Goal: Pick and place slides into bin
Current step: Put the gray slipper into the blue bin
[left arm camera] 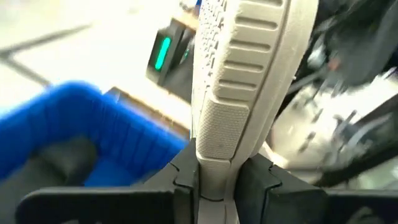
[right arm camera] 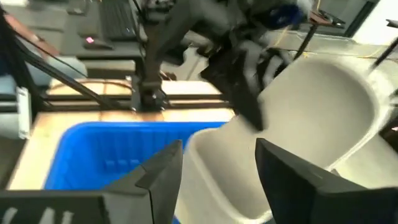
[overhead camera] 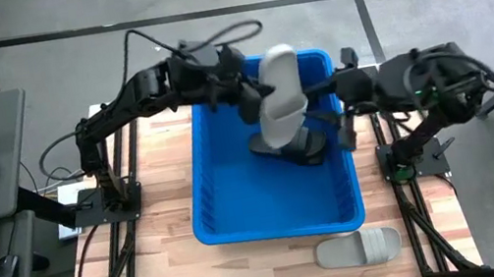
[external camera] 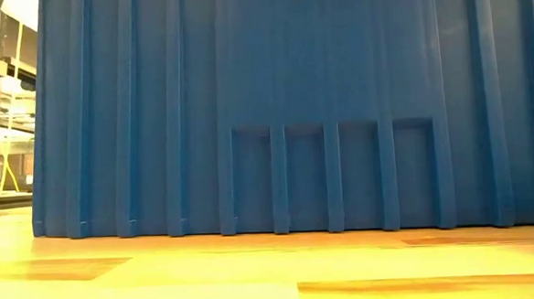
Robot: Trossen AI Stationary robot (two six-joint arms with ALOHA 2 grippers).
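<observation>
- High view: the left gripper [overhead camera: 251, 98] holds a grey slide [overhead camera: 280, 93] above the bin [overhead camera: 209, 179], near its far end.
- Left wrist view: its fingers [left arm camera: 186, 177] are clamped on the slide's [left arm camera: 239, 81] edge, ridged sole showing.
- Right gripper [overhead camera: 336, 87] reaches in over the bin's right rim beside the slide; in its wrist view the fingers [right arm camera: 158, 174] stand apart, the slide [right arm camera: 298, 130] between them.
- Black slides [overhead camera: 300, 146] lie in the bin.
- Another grey slide [overhead camera: 359, 247] lies on the table [overhead camera: 173, 269], just outside the bin's near wall.
</observation>
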